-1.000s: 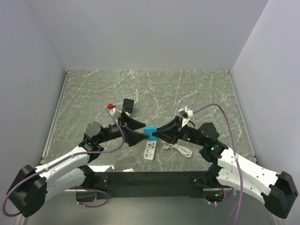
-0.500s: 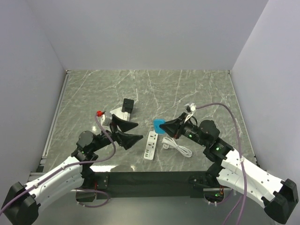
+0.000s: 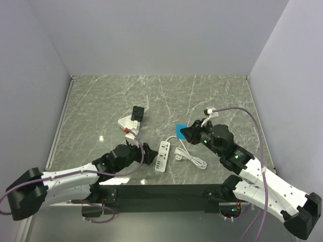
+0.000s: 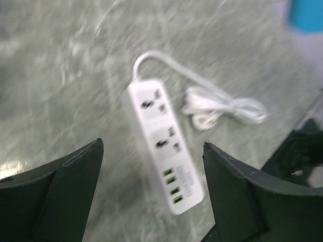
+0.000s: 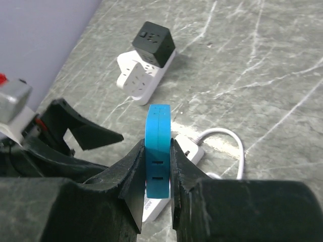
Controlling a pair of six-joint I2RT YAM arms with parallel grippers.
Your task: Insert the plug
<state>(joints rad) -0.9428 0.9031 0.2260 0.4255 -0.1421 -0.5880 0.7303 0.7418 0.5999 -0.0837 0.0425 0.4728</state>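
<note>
Plug (image 5: 157, 143) clamped edge-on in right fingers (image 5: 131, 179), long axis along them; left fingers (image 4: 68, 189) apart above power strip (image 4: 162, 151).

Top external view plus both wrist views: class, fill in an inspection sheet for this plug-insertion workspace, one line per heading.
Surface: grey-green marbled table.
Job's things: white power strip lying flat, its sockets empty; blue plug not inserted, apart from the strip.
Clutter: black cube adapter sitting on a white socket block, farther back.
Grippers: left gripper open and empty, near the strip; right gripper shut on the blue plug.
Cables: white cord coiled beside the strip; purple cables along both arms.
Surroundings: plain pale walls on three sides.
</note>
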